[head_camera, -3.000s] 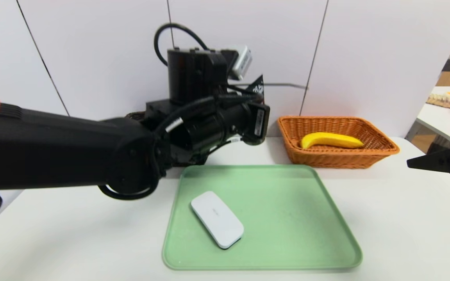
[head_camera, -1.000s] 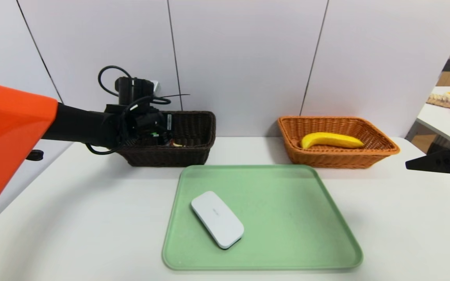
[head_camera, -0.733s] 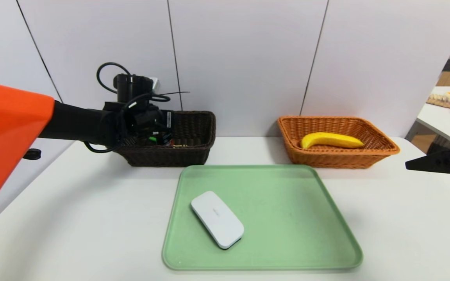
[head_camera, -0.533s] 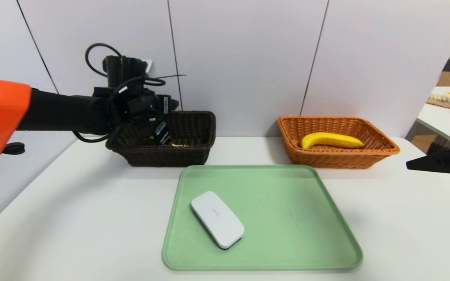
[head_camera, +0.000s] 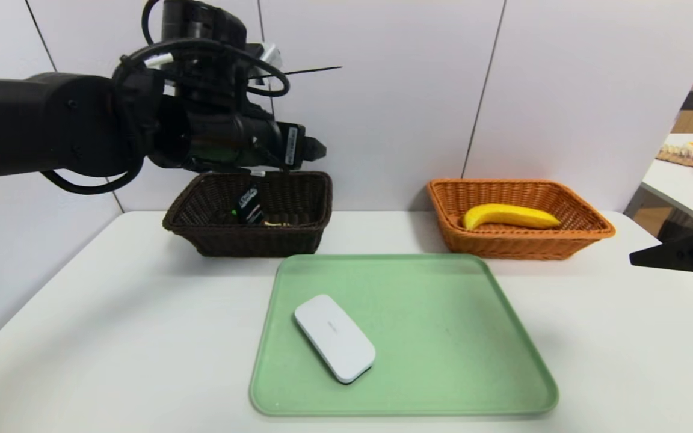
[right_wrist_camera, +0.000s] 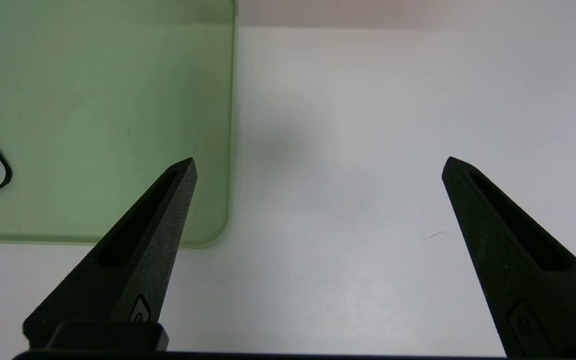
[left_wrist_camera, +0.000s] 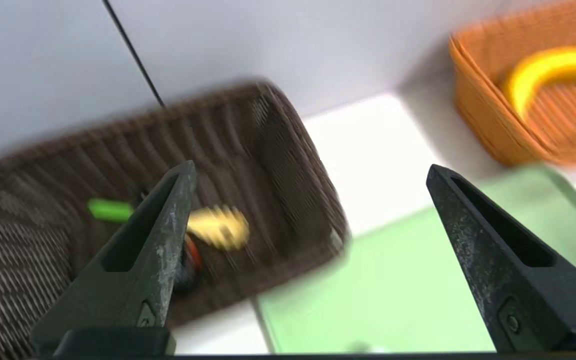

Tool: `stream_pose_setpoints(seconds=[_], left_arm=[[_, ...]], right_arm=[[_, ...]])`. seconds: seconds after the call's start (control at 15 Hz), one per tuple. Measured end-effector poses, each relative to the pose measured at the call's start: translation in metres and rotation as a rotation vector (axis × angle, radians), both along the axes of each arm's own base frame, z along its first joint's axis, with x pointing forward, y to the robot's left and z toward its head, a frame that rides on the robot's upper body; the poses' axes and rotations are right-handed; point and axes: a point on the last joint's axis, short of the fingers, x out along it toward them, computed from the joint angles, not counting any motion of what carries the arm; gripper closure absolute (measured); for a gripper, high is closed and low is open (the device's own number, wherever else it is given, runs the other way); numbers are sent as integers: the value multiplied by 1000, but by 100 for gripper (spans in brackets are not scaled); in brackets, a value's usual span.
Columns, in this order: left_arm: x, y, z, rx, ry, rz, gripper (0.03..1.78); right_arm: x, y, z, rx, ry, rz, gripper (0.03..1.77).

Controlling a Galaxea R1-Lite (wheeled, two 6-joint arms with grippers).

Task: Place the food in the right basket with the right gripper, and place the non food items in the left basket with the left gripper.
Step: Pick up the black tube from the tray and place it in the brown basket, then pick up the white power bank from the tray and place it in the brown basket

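The banana (head_camera: pixel 512 216) lies in the orange-tan right basket (head_camera: pixel 593 231). In the dark brown left basket (head_camera: pixel 250 243) a dark tube (head_camera: pixel 249 206) leans, and the left wrist view shows the yellow pasta spoon (left_wrist_camera: pixel 218 227) there too. The white oblong case (head_camera: pixel 334 337) rests on the green tray (head_camera: pixel 443 337). My left gripper (left_wrist_camera: pixel 310 170) hangs open and empty above the dark basket's near right corner. At the table's right edge my right gripper (right_wrist_camera: pixel 318 162) stays open and empty over bare table.
The white table (head_camera: pixel 112 337) carries the tray in the middle and both baskets along the back wall. The left arm (head_camera: pixel 82 126) reaches in high from the left. A second table (head_camera: pixel 683 180) with objects stands far right.
The left gripper has risen out of the dark basket and swung right, its jaws wider apart. The tube stays behind in the basket. The right arm has not moved.
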Motion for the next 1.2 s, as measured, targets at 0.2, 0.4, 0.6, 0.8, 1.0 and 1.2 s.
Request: stream_pose_setpoints(seconds=[0.2,0.4,0.6,0.8,1.0,1.2], left_arm=[[-32,-20,3,-46,89,99,16],[-52,-35,-9,-86,206,220,14],[-71,-43,-26,-118,389,288,14],[-81,-57,-44,-147,508,346,13],[-84,-73,-59,-127,555,355,12],[-82,-84,-70,-97,586,364,12]], right_arm=[[-4,-1,0,2,-3,0,11],[-8,-1,-1,3,-6,-1,11],[-11,-3,-3,6,-3,-3,11],[-11,-5,-3,20,-1,-4,11],[-10,-6,-3,22,1,-8,11],[-10,-5,-4,29,7,-1,11]])
